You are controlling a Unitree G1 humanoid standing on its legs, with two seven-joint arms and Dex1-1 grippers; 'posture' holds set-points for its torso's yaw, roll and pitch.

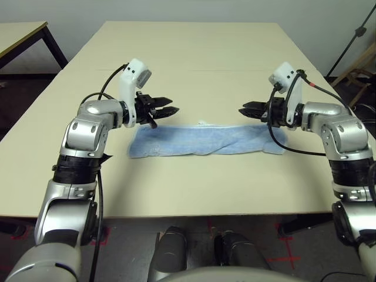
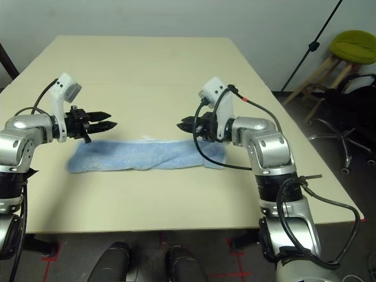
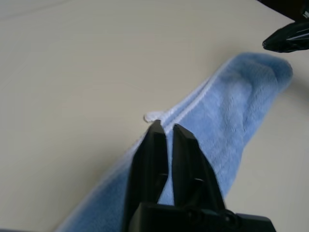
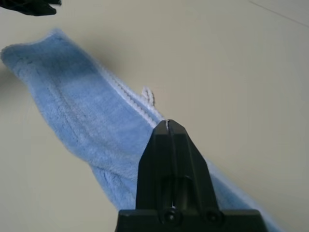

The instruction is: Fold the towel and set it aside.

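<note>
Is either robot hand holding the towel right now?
No, the towel lies flat on the table, with both hands slightly open above it.

Pretty even, soft indoor light here, only faint shadows under the towel (image 1: 207,141) on the table (image 1: 194,53), and both wrist views go soft up close.

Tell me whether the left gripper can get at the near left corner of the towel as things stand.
Probably yes. The left gripper hangs slightly open above the left end of the towel, which lies as a long folded strip on the table. Nothing lies between them; its jaws would have to open wider first.
</note>
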